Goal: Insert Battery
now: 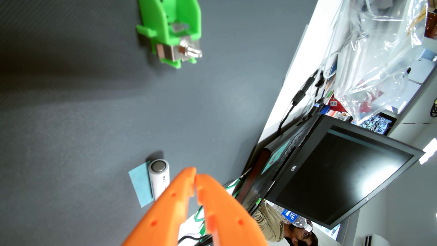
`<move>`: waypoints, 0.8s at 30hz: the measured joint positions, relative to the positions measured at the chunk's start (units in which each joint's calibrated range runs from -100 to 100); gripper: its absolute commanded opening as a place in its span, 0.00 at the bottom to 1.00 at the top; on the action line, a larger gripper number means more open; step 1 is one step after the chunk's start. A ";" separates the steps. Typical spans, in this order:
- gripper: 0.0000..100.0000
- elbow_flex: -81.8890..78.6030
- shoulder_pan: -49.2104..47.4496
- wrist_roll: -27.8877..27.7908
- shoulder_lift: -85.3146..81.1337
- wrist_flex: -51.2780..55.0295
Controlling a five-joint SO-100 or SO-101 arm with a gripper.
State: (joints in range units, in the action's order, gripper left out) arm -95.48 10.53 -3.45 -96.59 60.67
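Observation:
In the wrist view a white cylindrical battery [159, 177] with a metal end cap lies on a small blue pad [140, 186] on the grey mat, at the lower middle. My orange gripper [195, 175] comes in from the bottom edge; its two fingertips touch, so it is shut and empty. It hangs just right of the battery and partly covers the battery's lower end. A green battery holder [170, 26] with metal contacts and a metal screw terminal sits at the top middle, far from the gripper.
The grey mat [82, 113] ends at a slanted edge on the right. Beyond it stand a black Dell laptop [331, 179], black cables [295, 101], clear plastic bags [378, 54], and a person [290, 229] at the bottom right.

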 measured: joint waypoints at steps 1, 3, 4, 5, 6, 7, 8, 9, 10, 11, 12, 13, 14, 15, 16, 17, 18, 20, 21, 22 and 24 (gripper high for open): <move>0.02 0.00 0.00 0.00 0.00 0.00; 0.02 0.00 0.00 0.00 0.00 0.00; 0.02 0.00 0.00 0.00 0.00 0.00; 0.02 0.00 0.00 0.00 0.00 0.00; 0.02 0.00 0.00 0.00 0.00 0.00; 0.02 0.00 0.00 0.10 0.00 0.00; 0.02 0.00 0.00 0.20 0.00 0.00; 0.02 0.00 0.00 0.26 0.00 0.00; 0.02 0.00 0.00 0.26 0.00 0.00; 0.02 0.00 0.00 0.26 0.00 0.00; 0.02 0.00 0.00 0.26 0.00 0.00; 0.02 0.00 0.00 0.26 0.00 0.00; 0.02 0.00 0.00 0.26 0.00 0.00; 0.02 0.00 0.00 0.26 0.00 0.00; 0.02 0.00 0.00 0.26 0.00 0.00; 0.02 0.00 0.00 0.26 0.00 0.00; 0.02 0.00 0.00 0.26 0.00 0.00; 0.01 0.00 0.00 0.26 0.00 0.00; 0.01 0.00 0.00 0.26 0.00 0.00; 0.01 0.00 0.16 0.26 0.00 0.00; 0.01 0.18 0.49 0.26 0.00 0.08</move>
State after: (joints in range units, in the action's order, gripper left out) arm -95.30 11.02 -3.19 -96.59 60.75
